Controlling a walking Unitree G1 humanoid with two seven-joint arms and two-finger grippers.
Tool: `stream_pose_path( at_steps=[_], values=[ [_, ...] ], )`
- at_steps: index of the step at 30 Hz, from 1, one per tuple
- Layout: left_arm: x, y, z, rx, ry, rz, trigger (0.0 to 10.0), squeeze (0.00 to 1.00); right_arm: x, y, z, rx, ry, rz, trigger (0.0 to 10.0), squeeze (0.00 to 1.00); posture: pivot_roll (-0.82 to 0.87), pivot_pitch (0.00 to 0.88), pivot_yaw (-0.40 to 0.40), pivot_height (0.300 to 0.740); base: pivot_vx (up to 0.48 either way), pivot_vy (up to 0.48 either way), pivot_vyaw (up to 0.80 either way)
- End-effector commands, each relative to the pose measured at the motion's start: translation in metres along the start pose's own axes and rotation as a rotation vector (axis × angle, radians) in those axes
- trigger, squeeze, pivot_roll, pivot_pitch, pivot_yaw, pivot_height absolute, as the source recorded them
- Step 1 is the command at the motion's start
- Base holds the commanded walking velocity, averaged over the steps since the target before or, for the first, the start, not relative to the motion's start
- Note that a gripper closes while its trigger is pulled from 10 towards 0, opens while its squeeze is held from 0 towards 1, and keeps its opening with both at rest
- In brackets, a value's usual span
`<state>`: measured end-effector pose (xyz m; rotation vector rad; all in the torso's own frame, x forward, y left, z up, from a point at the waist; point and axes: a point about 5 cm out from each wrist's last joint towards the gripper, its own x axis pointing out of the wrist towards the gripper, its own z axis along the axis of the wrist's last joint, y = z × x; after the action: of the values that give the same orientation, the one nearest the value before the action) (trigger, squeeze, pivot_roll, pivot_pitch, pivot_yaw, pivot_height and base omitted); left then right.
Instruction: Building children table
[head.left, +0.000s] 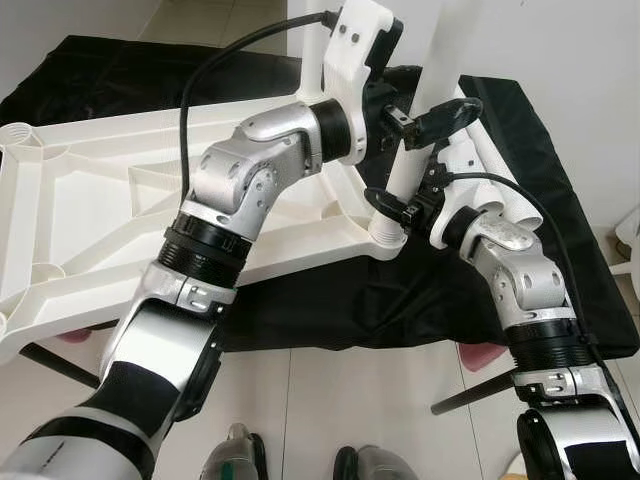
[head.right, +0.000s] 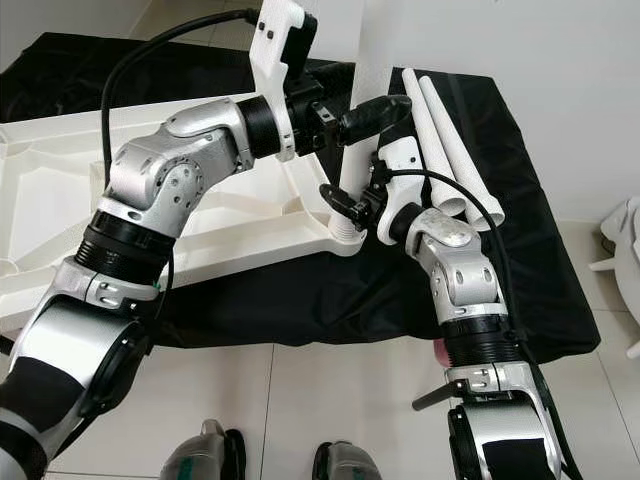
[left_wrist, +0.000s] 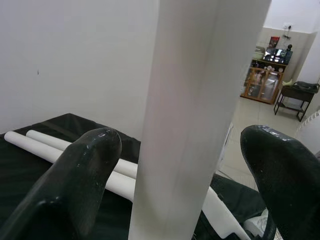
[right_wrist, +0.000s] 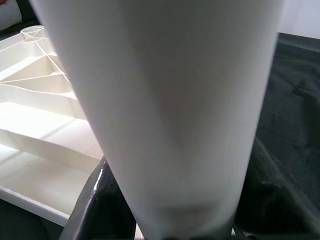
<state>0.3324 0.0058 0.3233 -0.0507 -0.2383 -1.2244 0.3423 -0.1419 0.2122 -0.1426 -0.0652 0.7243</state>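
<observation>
Now the white tabletop (head.left: 90, 220) lies upside down across the left half of the frame on black cloth (head.left: 560, 240). At centre, a table leg (head.left: 405, 165) stands upright in its corner socket. My left gripper (head.left: 435, 120) straddles it unclenched; my right gripper (head.left: 395, 205) clasps its base.

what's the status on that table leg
Left gripper fingers straddle upright leg, right gripper at its base. Leg at tabletop corner socket. Spare legs lie beside.
</observation>
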Motion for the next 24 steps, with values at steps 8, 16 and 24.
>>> stream_pose_path(
  at_steps=[8,16,24],
  values=[
    [0.006,-0.002,0.007,0.054,0.009,-0.002,10.0,0.0,0.001,0.003,-0.006,0.133,-0.037,-0.023,10.0,0.0,0.0,0.091,0.015,0.74,0.0,0.0,0.0],
    [0.003,0.001,0.009,0.066,0.013,0.006,10.0,0.0,-0.003,-0.005,-0.018,0.241,-0.033,-0.138,10.0,0.0,0.0,0.103,0.021,0.74,0.0,0.0,0.0],
    [0.002,0.004,0.011,0.071,0.014,0.013,10.0,0.0,-0.005,-0.01,-0.023,0.31,-0.036,-0.186,10.0,0.0,0.0,0.115,0.029,0.74,0.0,0.0,0.0]
  ],
)
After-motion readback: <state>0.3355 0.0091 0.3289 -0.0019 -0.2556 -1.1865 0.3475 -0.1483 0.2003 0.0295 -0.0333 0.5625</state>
